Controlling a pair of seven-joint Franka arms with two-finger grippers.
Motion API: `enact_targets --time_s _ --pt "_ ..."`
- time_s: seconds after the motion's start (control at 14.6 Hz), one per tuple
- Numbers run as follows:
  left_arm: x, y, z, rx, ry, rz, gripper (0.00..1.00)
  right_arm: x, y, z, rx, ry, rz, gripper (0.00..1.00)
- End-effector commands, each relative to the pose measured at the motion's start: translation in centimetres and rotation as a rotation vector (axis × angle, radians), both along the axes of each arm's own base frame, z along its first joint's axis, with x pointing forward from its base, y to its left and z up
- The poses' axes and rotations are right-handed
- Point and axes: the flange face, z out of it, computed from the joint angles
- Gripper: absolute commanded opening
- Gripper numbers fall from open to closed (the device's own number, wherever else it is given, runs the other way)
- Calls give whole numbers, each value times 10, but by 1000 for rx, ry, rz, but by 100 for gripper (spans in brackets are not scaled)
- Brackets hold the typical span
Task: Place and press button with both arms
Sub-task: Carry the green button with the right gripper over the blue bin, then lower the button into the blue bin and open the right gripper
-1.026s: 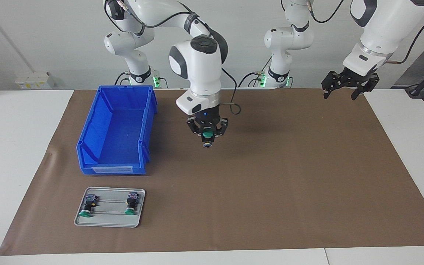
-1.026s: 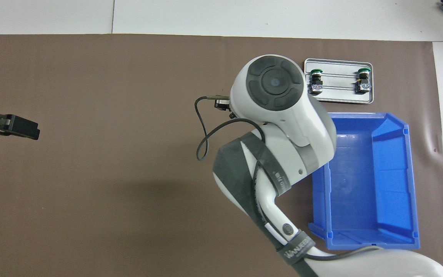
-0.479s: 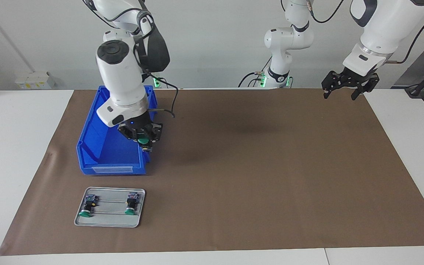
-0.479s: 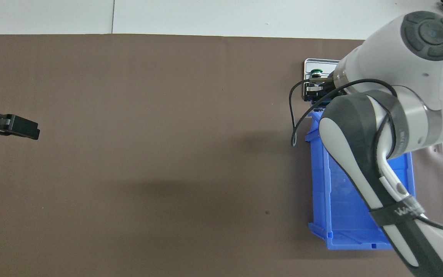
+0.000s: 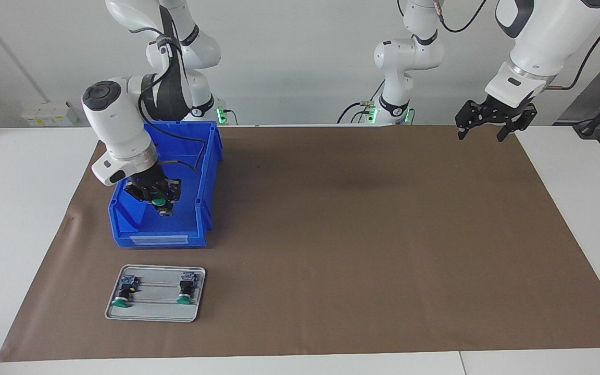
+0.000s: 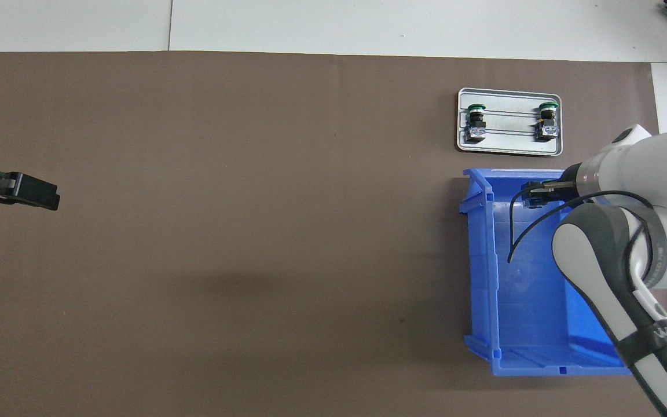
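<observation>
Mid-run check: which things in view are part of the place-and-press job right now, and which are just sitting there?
In play:
- right gripper, shut on the button, over the blue bin
- left gripper, open, waiting over the brown mat's corner

Sitting idle:
- metal tray holding two spare buttons

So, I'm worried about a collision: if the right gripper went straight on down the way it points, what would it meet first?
Probably the floor of the blue bin; the right gripper, shut on the button, points down into it.

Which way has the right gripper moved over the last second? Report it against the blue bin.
Yes. The right gripper, shut on the button, has swung from over the bare mat beside the blue bin to over the bin's inside.
</observation>
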Motion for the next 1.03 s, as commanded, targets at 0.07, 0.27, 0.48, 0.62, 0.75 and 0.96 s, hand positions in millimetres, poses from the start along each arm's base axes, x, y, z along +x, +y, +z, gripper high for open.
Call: enact_targets --time_s 0.07,0.27,0.48,0.62,0.75,0.96 --pt "-10 4 1 19 1 -3 100 -31 -9 -35 23 -42 0 0" --pt "-10 5 1 19 1 -1 100 -46 -10 -64 50 -47 -33 0" --pt "-9 4 1 20 2 -3 100 -47 -11 -73 47 -44 -35 0" --pt "-9 4 1 19 1 -3 100 -49 -10 -82 45 -44 -35 0" --pt "-9 4 1 20 2 -3 100 -49 -11 -82 45 -47 -40 72" --pt "-10 4 1 19 1 -3 100 -47 -11 -81 45 -50 -41 99"
